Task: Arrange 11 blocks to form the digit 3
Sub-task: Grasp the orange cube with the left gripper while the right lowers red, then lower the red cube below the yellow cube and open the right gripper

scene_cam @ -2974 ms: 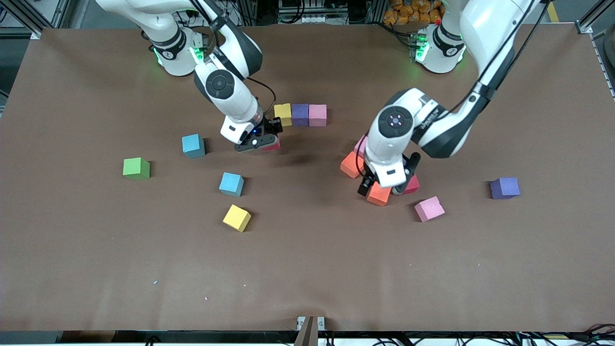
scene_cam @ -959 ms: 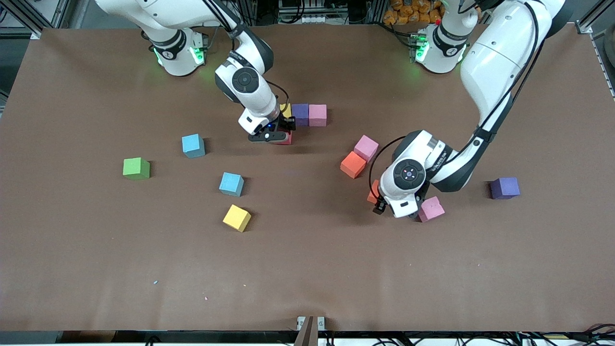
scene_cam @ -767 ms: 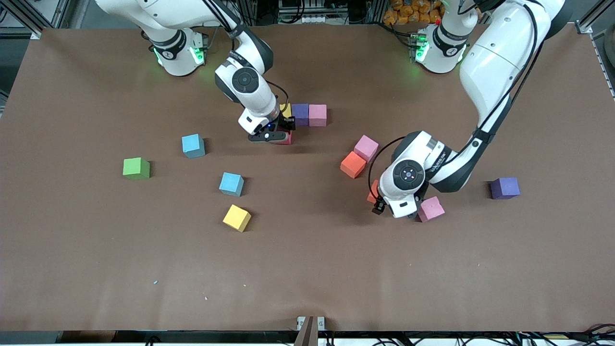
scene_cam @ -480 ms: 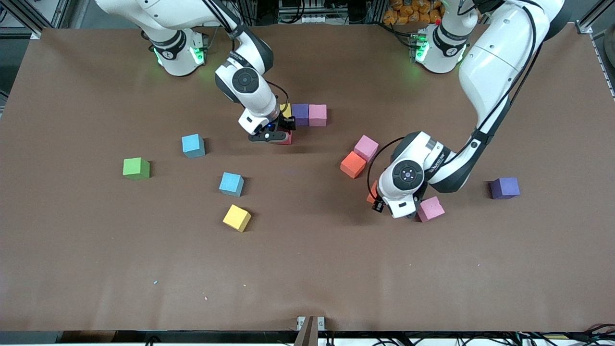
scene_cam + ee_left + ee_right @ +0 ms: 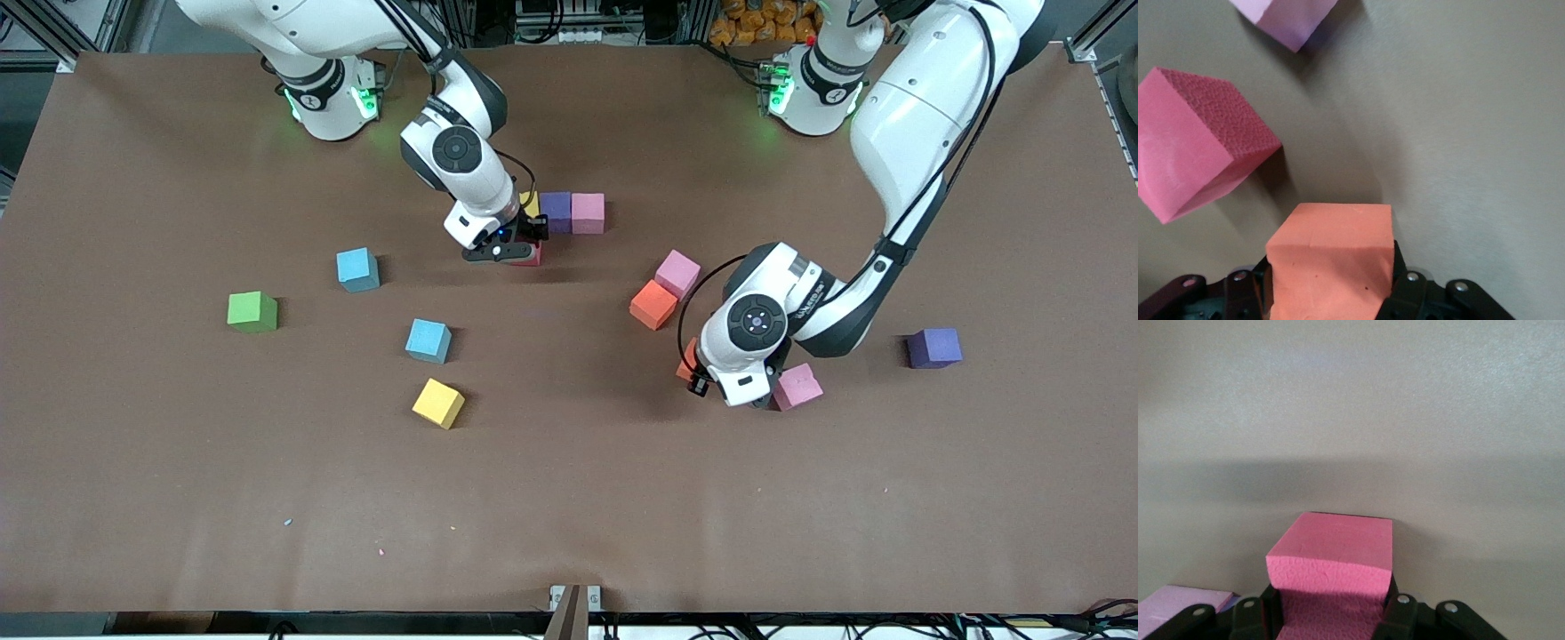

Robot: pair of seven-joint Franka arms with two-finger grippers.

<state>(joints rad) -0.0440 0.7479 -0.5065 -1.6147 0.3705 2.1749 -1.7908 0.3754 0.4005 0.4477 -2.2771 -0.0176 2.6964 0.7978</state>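
Note:
My right gripper [image 5: 514, 256] is shut on a red block [image 5: 532, 258], low at the table, just nearer the front camera than the yellow block [image 5: 530, 203] of a yellow, purple [image 5: 556, 212], pink [image 5: 588, 213] row. The right wrist view shows the red block [image 5: 1331, 567] between its fingers. My left gripper [image 5: 711, 378] is shut on an orange block [image 5: 685, 360], which also shows in the left wrist view [image 5: 1331, 260]. A red block [image 5: 1191, 153] and a pink block [image 5: 1285, 17] lie beside it; the pink one [image 5: 796, 387] shows in front.
Loose blocks: orange [image 5: 653, 304] and pink [image 5: 678, 273] together, purple [image 5: 933, 348] toward the left arm's end, two light blue [image 5: 358, 269] [image 5: 428, 340] and yellow [image 5: 438, 403] toward the right arm's end. A green cube [image 5: 252, 312] sits farther out there.
Over three seconds my right gripper carried the red block up to the row, and my left hand swung down over the orange block. In the last second almost nothing moved.

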